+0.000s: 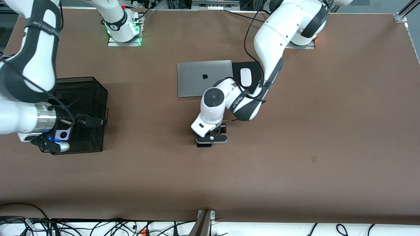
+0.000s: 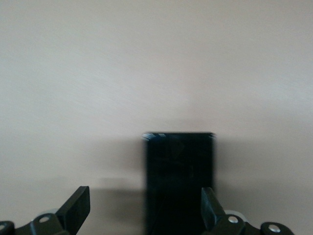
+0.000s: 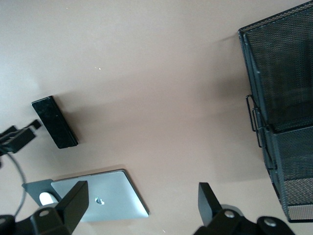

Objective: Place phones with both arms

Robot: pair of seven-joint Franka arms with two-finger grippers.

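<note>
Apple-logo laptop [image 1: 204,78]; left claw [image 2: 145,211] apart over black phone [image 2: 179,182]; right claw [image 3: 142,208] apart, empty.

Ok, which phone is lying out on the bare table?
The long black slab phone, nearer the camera than the laptop, between the left arm's open jaws. The lilac-white phone is at the mesh basket, by the right arm's open jaws.

Even overhead light, soft shadows; left wrist view blurred
</note>
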